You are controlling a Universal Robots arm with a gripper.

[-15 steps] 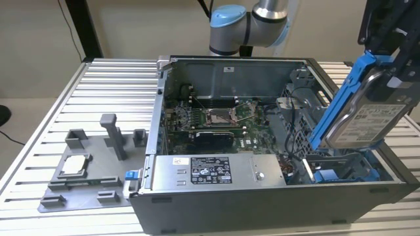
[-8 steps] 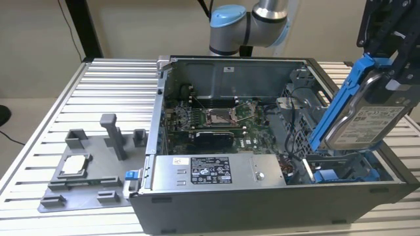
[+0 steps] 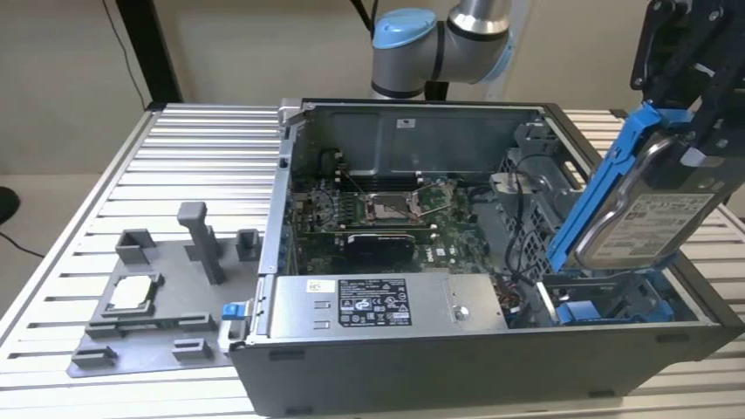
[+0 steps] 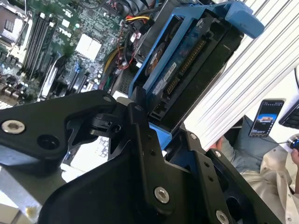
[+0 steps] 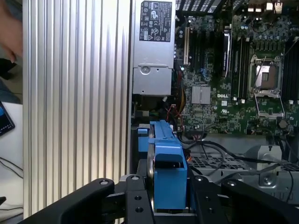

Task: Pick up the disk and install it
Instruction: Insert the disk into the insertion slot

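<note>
At the exterior view's left, a grey fixture plate [image 3: 157, 345] lies on the ribbed metal table [image 3: 174, 148], with a small square chip [image 3: 131, 292] seated in one of its pockets; none of this is touched. In the middle stands the open computer case [image 3: 466, 367]; the motherboard [image 3: 385, 209] lies on its floor towards the far side, and the long grey power supply [image 3: 385, 305] runs along the near wall.

At the exterior view's right, the gripper [image 3: 695, 144] hangs over the case's near right corner, holding the disk [image 3: 652, 223] clear of everything. The disk stands on edge and leans; its white label faces the camera, and a blue rail runs up its left edge. Just below it sits the drive bay [image 3: 605, 310] with blue fittings inside; the disk is above the bay and not yet in it.

In the first wrist view, the black fingers [image 5: 134, 201] press against both sides of the blue carrier, so the gripper [image 5: 168, 191] is clamped on the disk [image 5: 166, 154]. The second wrist view shows the disk [image 4: 187, 60] from its connector end, jutting out past the gripper [image 4: 154, 135].

By its look, the drive is a stiff, dense metal block, heavy for its size and sensitive to knocks. Its bare metal faces are likely slippery, and the plastic rails may flex a little. The sound hold is across the two broad faces, as here, away from the connector end.
</note>
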